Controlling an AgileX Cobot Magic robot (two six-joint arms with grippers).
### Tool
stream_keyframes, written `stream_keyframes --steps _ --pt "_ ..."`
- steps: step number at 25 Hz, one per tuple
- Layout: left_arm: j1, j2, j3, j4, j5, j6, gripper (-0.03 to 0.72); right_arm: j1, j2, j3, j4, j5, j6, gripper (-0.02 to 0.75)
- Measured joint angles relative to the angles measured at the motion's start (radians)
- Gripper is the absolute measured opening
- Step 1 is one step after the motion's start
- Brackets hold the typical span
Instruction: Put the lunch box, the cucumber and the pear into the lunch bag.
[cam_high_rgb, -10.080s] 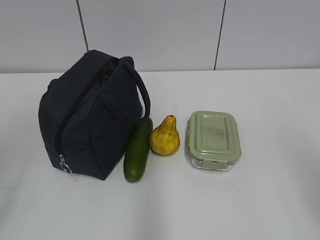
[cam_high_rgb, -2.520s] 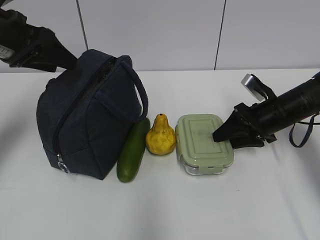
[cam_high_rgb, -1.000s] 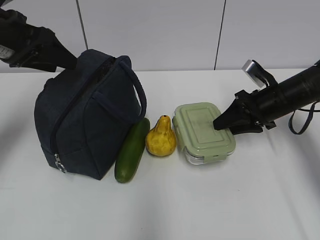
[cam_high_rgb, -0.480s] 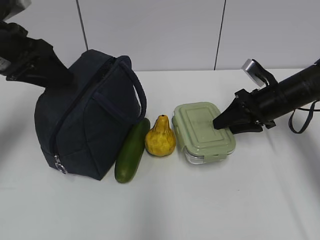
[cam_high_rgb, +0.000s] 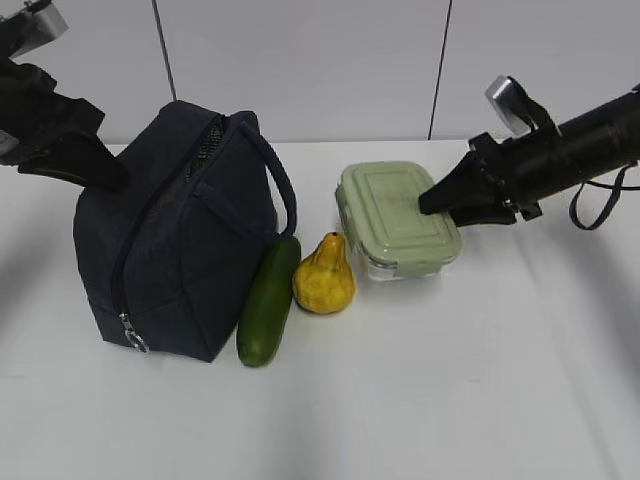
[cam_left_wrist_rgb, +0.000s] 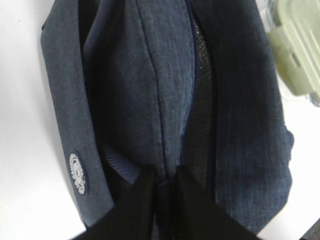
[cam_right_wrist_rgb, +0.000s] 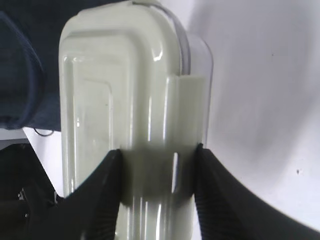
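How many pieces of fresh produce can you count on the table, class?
2. The cucumber lies against the lunch bag, and the pear stands just right of it, in front of the lunch box. None shows elsewhere; the bag's inside is hidden.

A plain test bench, by the look of it, lab-like: a bare white table (cam_high_rgb: 420, 400) runs back to a wall of pale grey panels (cam_high_rgb: 300, 60) split by thin dark seams, with no furnishings of any home or kitchen.
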Motion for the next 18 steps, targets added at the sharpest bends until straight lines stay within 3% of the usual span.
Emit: stream_keyframes --steps 9,18 --pt "0.0 -0.014 0.0 -0.014 -0.019 -0.011 0.025 0.009 0.0 -0.174 0.085 0.01 0.095 0.314" --pt "-0.001 -0.019 0.0 0.014 -0.036 -0.04 0.025 0.075 0.0 -0.197 0.13 0.028 0.104 0.299"
